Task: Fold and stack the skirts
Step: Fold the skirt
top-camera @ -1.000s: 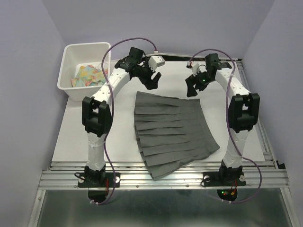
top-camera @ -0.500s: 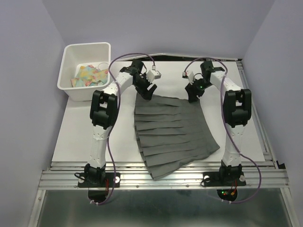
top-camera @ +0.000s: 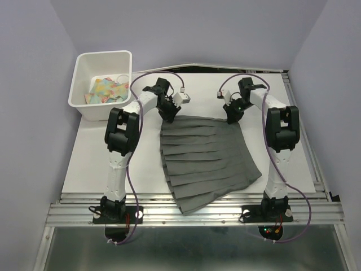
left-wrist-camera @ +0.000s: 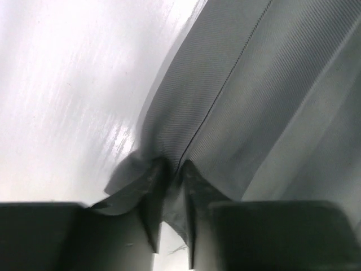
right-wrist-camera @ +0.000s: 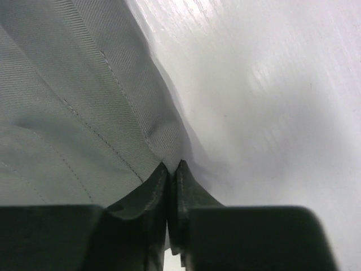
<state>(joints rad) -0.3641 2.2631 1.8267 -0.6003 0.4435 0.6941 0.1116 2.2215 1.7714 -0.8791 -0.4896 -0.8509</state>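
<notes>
Skirt (top-camera: 206, 161) lies flat on the table (top-camera: 101, 164), right of the bin (top-camera: 101, 84). Left gripper (left-wrist-camera: 174, 169) is pinched on its corner nearest the bin, right gripper (right-wrist-camera: 172, 169) on the far corner away from the bin. Cloth looks soft, light and limp; the corners suit lifting.

Your arms: left arm (top-camera: 115, 172) and right arm (top-camera: 276, 169), white links, black joint housings.
Your cables (top-camera: 134, 197): purple, one loop per arm.
Your fingers (left-wrist-camera: 148, 221): dark, tapering tips.
Your right base (top-camera: 269, 214): red and green lights below.
</notes>
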